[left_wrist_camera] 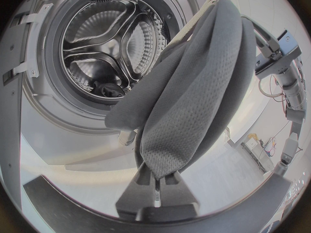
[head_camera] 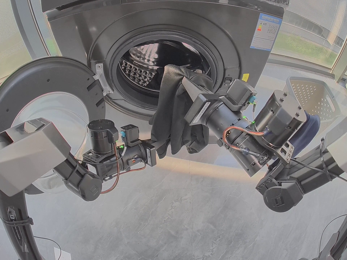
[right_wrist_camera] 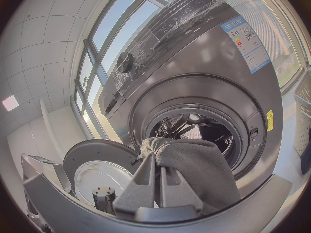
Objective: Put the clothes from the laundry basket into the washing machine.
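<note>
Clothes are partly in: one dark piece point(left_wrist_camera: 108, 89) lies inside the washing machine point(head_camera: 231, 29); your right claw point(head_camera: 185, 83) and left claw point(head_camera: 161, 145), both clamped on a grey garment point(head_camera: 173, 109), hold it before its opening. A blue item point(head_camera: 307, 127) waits in the basket point(head_camera: 314, 94) beside it.

A bright laundry corner, probably a lab or showroom rather than a home: a front-loading washing machine point(head_camera: 231, 29) (plastic film point(right_wrist_camera: 181, 15) on top) on grey floor tiles point(head_camera: 173, 213) — tall windows point(right_wrist_camera: 103, 39), a panelled ceiling point(right_wrist_camera: 39, 23).
</note>
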Controlling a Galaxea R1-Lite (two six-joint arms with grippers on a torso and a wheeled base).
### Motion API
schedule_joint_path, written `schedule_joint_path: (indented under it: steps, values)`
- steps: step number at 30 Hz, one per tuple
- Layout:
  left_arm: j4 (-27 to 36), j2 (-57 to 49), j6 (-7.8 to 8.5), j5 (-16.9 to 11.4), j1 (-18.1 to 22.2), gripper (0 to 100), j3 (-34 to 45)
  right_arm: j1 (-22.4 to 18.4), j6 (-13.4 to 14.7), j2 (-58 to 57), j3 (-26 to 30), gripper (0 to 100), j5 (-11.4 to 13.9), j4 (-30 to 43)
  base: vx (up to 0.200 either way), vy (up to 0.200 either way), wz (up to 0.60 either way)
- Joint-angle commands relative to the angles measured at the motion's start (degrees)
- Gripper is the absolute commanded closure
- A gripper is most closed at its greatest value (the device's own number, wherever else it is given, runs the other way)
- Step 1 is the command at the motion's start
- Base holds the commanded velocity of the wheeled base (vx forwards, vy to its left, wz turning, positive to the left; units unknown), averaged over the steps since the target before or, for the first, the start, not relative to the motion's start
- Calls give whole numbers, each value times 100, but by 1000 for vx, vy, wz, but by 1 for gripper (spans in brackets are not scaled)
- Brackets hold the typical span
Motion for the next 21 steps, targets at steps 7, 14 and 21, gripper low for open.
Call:
schedule_joint_path:
  steps: [7, 14, 21]
  values:
    - [-973, -898, -63, -76, -267, 100, 1555, -173, 13, 223, 334, 100, 34, -28, 0, 0, 0]
    - [-1404, -1461, -98, -93, -390, 100, 1968, -130, 30, 241, 677, 0, 87, -37, 0, 0, 0]
    - [-1421, -1513, -274, -5, -338, 100, 1327, -86, 30, 232, 1160, 0, 87, -151, 0, 0, 0]
